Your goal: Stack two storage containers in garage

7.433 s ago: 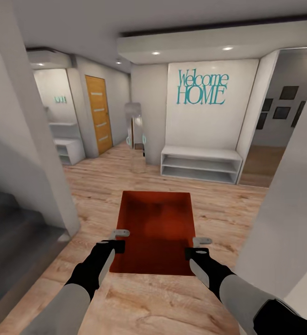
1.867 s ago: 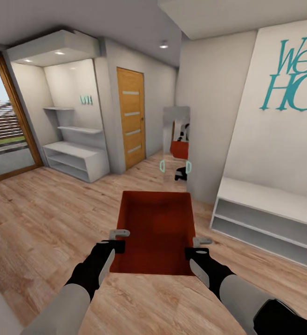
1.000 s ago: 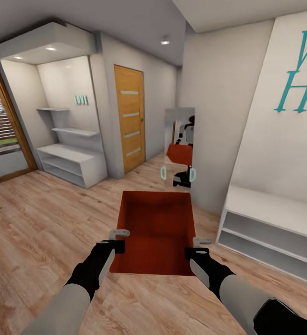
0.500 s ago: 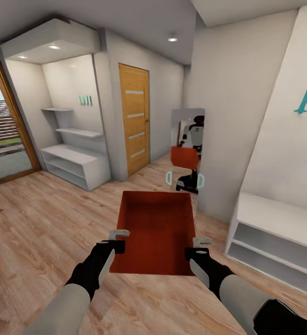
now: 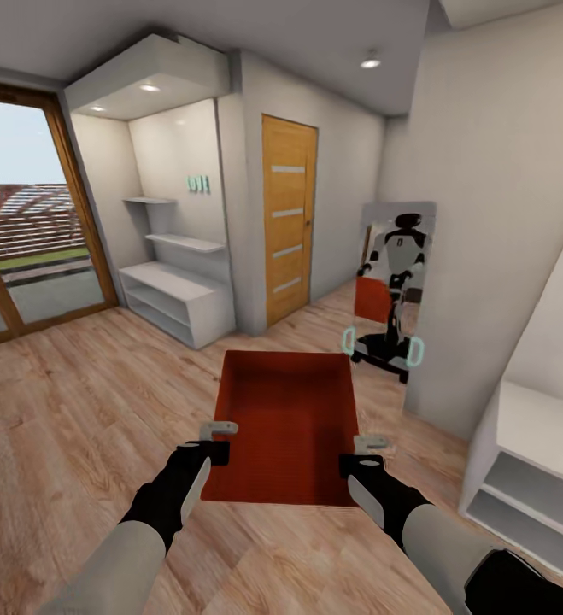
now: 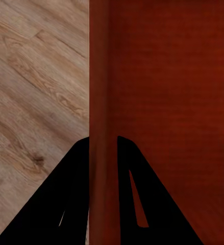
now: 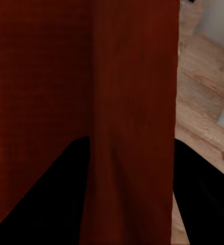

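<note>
One red-orange storage container [image 5: 285, 418], open-topped and with nothing inside, hangs level in front of me above light wood-plank flooring. My left gripper [image 5: 221, 437] is shut on its left wall near the close corner. My right gripper [image 5: 369, 451] is shut on the right wall opposite. In the left wrist view the container's wall [image 6: 99, 76] runs between the two black fingers [image 6: 66, 204] of the left gripper [image 6: 102, 139]. The right wrist view shows the other wall [image 7: 132, 76] pinched the same way by the right gripper [image 7: 129, 139].
An orange-brown wooden door [image 5: 288, 226] stands shut ahead. A leaning mirror [image 5: 396, 290] to its right reflects me and the container. A low white shelf unit [image 5: 178, 299] sits in an alcove at left. Wood-framed glass doors [image 5: 25, 239] lie far left, a white bench [image 5: 537, 453] at right.
The whole view has shifted as I travel: door and mirror slid right and closer, the wall lettering left the picture, more of the glass doors appeared. The container stays held in both grippers.
</note>
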Robot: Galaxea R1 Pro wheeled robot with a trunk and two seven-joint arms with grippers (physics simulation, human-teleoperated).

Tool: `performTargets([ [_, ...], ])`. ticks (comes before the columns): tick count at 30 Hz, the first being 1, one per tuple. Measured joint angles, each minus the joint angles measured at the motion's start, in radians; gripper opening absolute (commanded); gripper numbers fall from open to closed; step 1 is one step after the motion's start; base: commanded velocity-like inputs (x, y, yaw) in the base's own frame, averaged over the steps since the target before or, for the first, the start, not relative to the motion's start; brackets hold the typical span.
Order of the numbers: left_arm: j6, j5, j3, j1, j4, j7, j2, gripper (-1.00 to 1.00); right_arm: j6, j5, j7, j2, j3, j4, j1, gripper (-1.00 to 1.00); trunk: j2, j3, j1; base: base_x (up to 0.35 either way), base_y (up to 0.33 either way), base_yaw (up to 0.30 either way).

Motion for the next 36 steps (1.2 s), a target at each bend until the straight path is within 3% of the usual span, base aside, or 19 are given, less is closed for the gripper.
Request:
performTargets([
  [28, -0.008, -0.005, 0.012, -0.001, 0.026, -0.013, 0.000, -1.00, 0.024, 0.013, -0.003, 0.000, -0.002, 0.001, 0.001, -1.00, 0.000, 0.000, 0.000, 0.322, 0.000, 0.257],
  [36, -0.008, -0.005, 0.012, 0.000, 0.025, -0.013, 0.000, -1.00, 0.023, 0.013, -0.003, 0.000, -0.002, 0.001, 0.001, -1.00, 0.000, 0.000, 0.000, 0.322, 0.000, 0.038],
])
